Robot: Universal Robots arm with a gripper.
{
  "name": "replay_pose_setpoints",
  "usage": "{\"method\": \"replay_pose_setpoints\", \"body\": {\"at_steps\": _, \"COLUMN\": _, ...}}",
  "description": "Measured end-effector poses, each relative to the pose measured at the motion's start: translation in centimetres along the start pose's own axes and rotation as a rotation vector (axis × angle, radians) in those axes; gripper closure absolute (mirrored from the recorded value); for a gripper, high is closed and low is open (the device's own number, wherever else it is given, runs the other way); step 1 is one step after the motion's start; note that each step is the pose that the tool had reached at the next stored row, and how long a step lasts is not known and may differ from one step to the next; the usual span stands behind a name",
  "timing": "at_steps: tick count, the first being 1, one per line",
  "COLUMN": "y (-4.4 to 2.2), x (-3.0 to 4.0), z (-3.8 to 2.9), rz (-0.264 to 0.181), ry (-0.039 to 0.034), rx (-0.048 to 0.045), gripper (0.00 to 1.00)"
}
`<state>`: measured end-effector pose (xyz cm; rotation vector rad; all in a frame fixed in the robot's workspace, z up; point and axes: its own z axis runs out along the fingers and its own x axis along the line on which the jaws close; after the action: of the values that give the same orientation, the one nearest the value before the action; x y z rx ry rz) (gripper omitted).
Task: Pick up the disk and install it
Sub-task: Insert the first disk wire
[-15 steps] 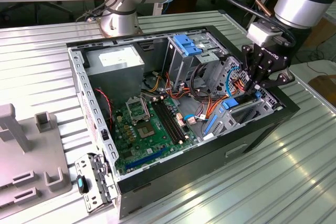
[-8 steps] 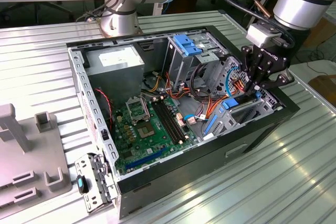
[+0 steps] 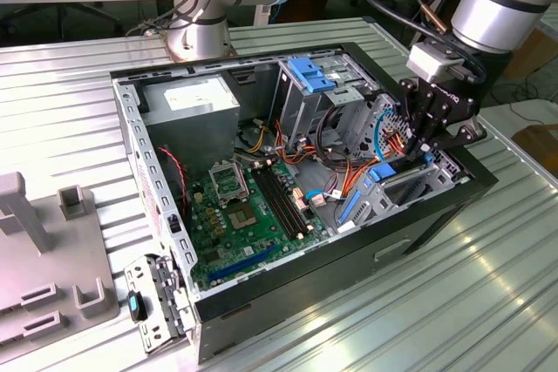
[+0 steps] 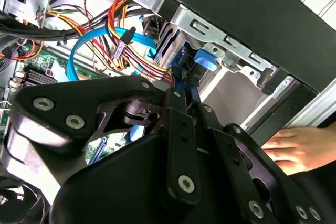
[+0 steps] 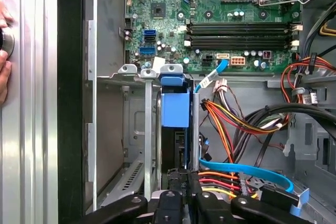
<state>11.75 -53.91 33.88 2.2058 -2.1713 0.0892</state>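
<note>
Gripper: black fingered gripper (image 3: 425, 147) low over the open computer case's (image 3: 157, 180) exterior-view right end, fingers closed edgewise on the disk.
Disk: grey metal drive with blue carrier rail (image 5: 175, 109), upright in the drive cage slot.
Exterior view: green motherboard (image 3: 248, 215).
Both wrist views: person's hand (image 4: 296, 150) outside the case.

Bright, even light; table glare.

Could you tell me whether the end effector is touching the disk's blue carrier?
Touching: in the second wrist view the end effector closes on the disk's blue carrier edge.
</note>
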Motion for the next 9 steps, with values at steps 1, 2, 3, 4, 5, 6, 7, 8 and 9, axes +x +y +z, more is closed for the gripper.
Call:
{"method": "replay_pose_setpoints", "body": {"at_steps": 1, "y": 0.0, "x": 0.0, "z": 0.01, "rz": 0.0, "ry": -0.0001, "rx": 0.0, "gripper": 0.84}}
{"method": "replay_pose_setpoints", "body": {"at_steps": 2, "y": 0.0, "x": 0.0, "z": 0.01, "rz": 0.0, "ry": -0.0001, "rx": 0.0, "gripper": 0.84}}
{"method": "replay_pose_setpoints", "body": {"at_steps": 3, "y": 0.0, "x": 0.0, "z": 0.03, "rz": 0.0, "ry": -0.0006, "rx": 0.0, "gripper": 0.84}}
{"method": "replay_pose_setpoints", "body": {"at_steps": 4, "y": 0.0, "x": 0.0, "z": 0.03, "rz": 0.0, "ry": -0.0011, "rx": 0.0, "gripper": 0.82}}
{"method": "replay_pose_setpoints", "body": {"at_steps": 5, "y": 0.0, "x": 0.0, "z": -0.01, "rz": 0.0, "ry": -0.0018, "rx": 0.0, "gripper": 0.82}}
{"method": "replay_pose_setpoints", "body": {"at_steps": 6, "y": 0.0, "x": 0.02, "z": -0.24, "rz": 0.0, "ry": -0.0012, "rx": 0.0, "gripper": 0.76}}
{"method": "replay_pose_setpoints", "body": {"at_steps": 7, "y": -0.01, "x": 0.04, "z": -0.53, "rz": 0.0, "ry": -0.0003, "rx": 0.0, "gripper": 0.76}}
{"method": "replay_pose_setpoints", "body": {"at_steps": 8, "y": -0.01, "x": 0.06, "z": -0.86, "rz": 0.0, "ry": -0.0007, "rx": 0.0, "gripper": 0.76}}
{"method": "replay_pose_setpoints", "body": {"at_steps": 9, "y": -0.01, "x": 0.09, "z": -1.12, "rz": 0.0, "ry": -0.0003, "rx": 0.0, "gripper": 0.76}}
